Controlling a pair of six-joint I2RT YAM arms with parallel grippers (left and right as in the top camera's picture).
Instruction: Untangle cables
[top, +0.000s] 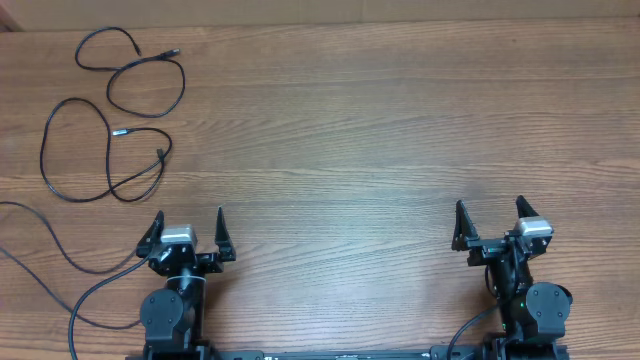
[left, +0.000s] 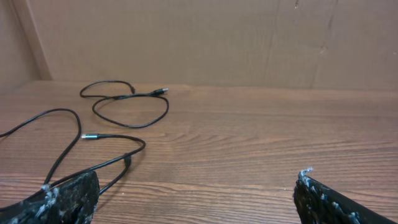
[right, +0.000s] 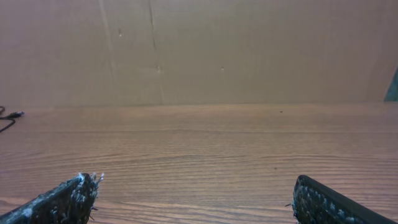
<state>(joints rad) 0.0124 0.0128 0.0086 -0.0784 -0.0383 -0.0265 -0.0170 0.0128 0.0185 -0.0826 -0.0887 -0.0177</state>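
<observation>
- Black and thin, the far cable (top: 183, 85) lies at the far left corner of the table (top: 380, 130). It runs mostly from left to right, with one round loop in it. Its small plug end points to the right.
- Just in front of it is the near cable (top: 42, 150), also black and thin. Its big loop runs from the far side toward the robot. Its silver tip points to the left.
- Both lie close together, but they do not seem to cross.
- Both are flat on the wood, well apart from the arms.
- The left gripper (top: 188, 225) has its fingers spread wide with nothing between them. It sits at the near edge, closer to the cords.
- The right gripper (top: 490, 215) is spread wide too and holds nothing.
- The table is brown wood with long grain lines.
- Behind it stands a plain brown wall (left: 205, 37), like cardboard.
- A thicker black wire (top: 50, 250) curves from the left arm.
</observation>
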